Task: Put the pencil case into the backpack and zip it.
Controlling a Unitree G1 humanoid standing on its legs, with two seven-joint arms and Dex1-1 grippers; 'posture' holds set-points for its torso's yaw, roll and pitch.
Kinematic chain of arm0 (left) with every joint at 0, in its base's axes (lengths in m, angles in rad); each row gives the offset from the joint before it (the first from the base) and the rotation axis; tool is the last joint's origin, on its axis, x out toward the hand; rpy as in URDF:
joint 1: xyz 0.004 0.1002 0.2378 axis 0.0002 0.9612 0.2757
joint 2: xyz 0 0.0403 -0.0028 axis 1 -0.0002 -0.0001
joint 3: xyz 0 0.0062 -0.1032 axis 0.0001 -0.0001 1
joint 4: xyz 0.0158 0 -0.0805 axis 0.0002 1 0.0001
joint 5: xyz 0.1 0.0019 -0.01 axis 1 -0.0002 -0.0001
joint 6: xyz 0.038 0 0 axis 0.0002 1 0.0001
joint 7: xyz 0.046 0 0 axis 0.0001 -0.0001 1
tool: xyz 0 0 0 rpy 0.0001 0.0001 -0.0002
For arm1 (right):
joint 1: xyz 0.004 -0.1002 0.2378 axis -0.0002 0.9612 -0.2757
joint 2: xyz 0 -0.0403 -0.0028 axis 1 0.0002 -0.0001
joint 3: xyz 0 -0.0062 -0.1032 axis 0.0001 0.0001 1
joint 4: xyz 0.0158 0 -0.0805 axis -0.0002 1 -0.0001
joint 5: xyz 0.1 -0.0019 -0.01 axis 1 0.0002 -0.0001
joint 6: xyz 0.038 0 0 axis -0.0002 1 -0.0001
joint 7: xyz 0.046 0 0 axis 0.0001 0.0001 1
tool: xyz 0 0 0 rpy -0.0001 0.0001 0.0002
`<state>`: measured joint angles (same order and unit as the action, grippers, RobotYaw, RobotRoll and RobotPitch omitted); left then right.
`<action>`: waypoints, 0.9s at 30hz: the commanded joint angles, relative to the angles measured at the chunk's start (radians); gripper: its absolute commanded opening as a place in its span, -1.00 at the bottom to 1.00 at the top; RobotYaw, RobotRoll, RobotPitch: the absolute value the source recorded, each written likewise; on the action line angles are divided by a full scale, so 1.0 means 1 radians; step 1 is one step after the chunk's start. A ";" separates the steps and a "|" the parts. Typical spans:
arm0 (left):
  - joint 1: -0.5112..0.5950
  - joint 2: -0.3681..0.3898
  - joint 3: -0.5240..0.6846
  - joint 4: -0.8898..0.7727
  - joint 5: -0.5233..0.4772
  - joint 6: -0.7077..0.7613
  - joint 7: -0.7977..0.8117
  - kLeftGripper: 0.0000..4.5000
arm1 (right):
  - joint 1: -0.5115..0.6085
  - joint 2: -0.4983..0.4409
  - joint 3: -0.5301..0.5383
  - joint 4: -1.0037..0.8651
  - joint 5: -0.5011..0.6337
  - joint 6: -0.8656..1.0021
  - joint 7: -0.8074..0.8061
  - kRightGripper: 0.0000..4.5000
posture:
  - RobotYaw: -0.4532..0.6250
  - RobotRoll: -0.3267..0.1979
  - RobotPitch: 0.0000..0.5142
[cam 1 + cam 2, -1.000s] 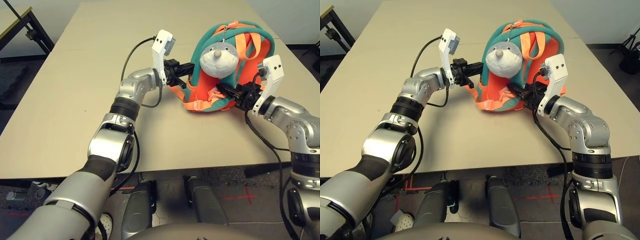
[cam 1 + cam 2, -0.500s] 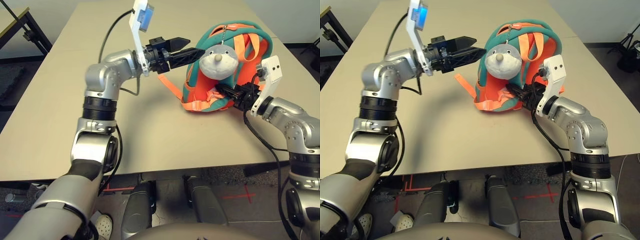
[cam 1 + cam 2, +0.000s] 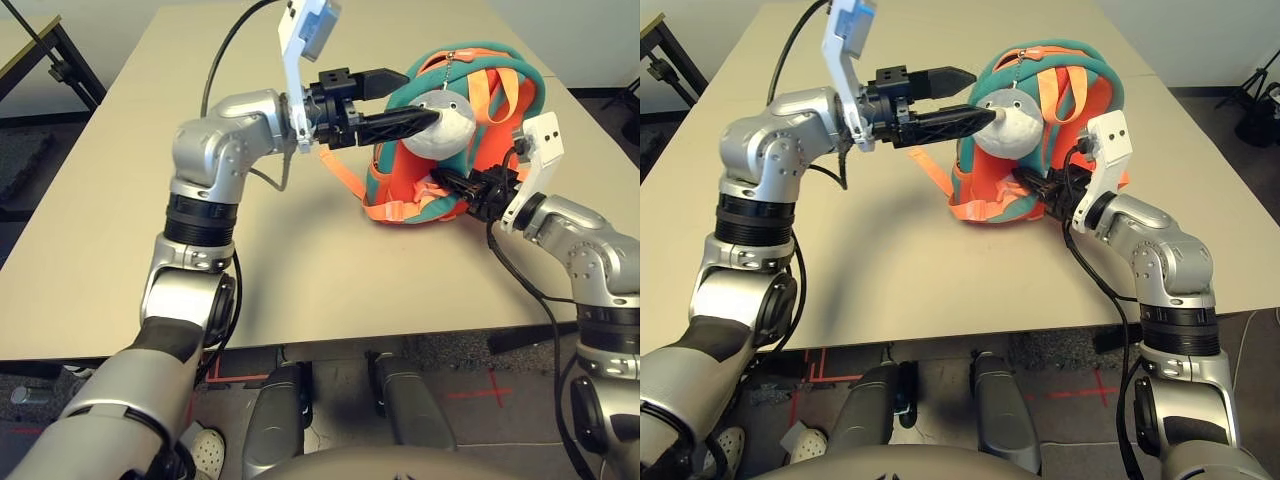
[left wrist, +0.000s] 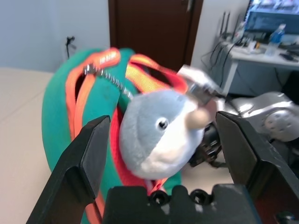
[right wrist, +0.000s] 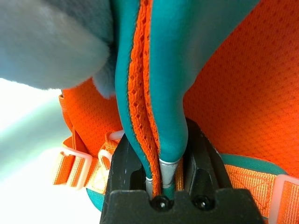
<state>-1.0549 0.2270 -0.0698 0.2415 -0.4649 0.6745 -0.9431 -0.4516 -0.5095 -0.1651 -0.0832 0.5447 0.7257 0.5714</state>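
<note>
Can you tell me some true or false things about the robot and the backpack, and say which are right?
1. The backpack is lying on the floor. False: it is on the table.
2. The left gripper has its two fingers spread apart. True.
3. The right gripper is pinching the grey-white animal head. False: it is closed on part of the backpack, the teal trim.
4. The animal head hangs from a little chain. True.
5. The backpack is blue and yellow all over. False: it is orange and teal.

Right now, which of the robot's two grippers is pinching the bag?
The right gripper, closed on the bag's teal edge; the left stands open.
</note>
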 commanded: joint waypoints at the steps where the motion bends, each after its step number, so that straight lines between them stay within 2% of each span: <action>1: -0.021 -0.023 -0.039 0.042 0.032 -0.033 -0.001 1.00 | 0.004 0.001 0.020 0.021 -0.020 0.008 -0.003 -0.63 | -0.50 0.25 -0.50; 10: -0.014 -0.051 -0.098 0.118 0.090 -0.086 -0.011 1.00 | 0.005 0.002 0.017 0.021 -0.024 0.005 -0.003 -0.63 | -0.50 0.25 -0.50; 15: -0.024 -0.073 -0.086 0.159 0.111 -0.106 0.018 1.00 | 0.003 0.003 0.017 0.024 -0.027 0.004 -0.004 -0.63 | -0.50 0.25 -0.49; 18: -0.026 -0.081 -0.072 0.168 0.112 -0.108 0.034 0.74 | 0.003 0.004 0.017 0.023 -0.028 0.005 -0.005 -0.63 | -0.50 0.25 -0.48; 23: -0.026 -0.077 -0.058 0.159 0.105 -0.097 0.041 -0.13 | 0.005 0.008 0.018 0.023 -0.030 0.005 -0.004 -0.63 | -0.50 0.25 -0.46; 27: -0.026 -0.063 -0.048 0.141 0.096 -0.074 0.042 -0.67 | 0.004 0.012 0.021 0.031 -0.033 0.001 -0.002 -0.63 | -0.50 0.25 -0.46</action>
<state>-1.0749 0.1534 -0.1270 0.4020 -0.3701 0.5831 -0.9074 -0.4532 -0.5026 -0.1650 -0.0760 0.5261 0.7164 0.5713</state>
